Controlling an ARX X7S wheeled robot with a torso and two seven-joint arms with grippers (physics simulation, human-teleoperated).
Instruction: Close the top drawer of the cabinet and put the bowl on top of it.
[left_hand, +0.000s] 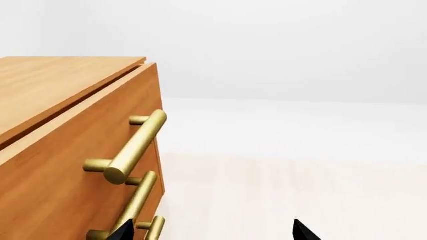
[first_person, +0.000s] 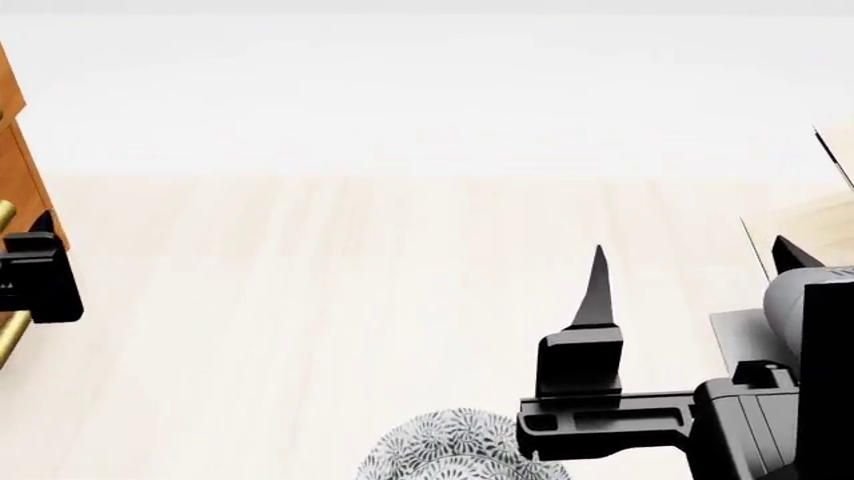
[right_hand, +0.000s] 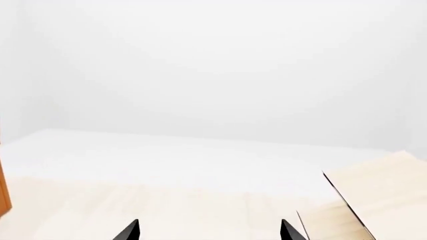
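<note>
Left wrist view: the cabinet (left_hand: 63, 150), reddish-brown wood, with the top drawer (left_hand: 80, 155) just below its top panel; a dark gap separates the drawer front from the panel, and whether the drawer is fully shut cannot be told. A brass bar handle (left_hand: 137, 145) spans the top drawer, and two like handles lie beneath it. The two black fingertips of the left claw (left_hand: 210, 232) stand wide apart, empty, one tip just beside the lower handles. Head view: the cabinet shows as a strip at the left edge, with the left claw (first_person: 38, 275) next to it. The bowl (first_person: 454, 450), white with a grey floral pattern, sits on the pale floor (first_person: 334, 300) at the bottom edge of the view, just beside the right claw (first_person: 687, 270), which does not hold it. Right wrist view: the tips of the right claw (right_hand: 208, 231) are spread wide, empty; a pale light-wood structure (right_hand: 380, 200) lies at one side.
</note>
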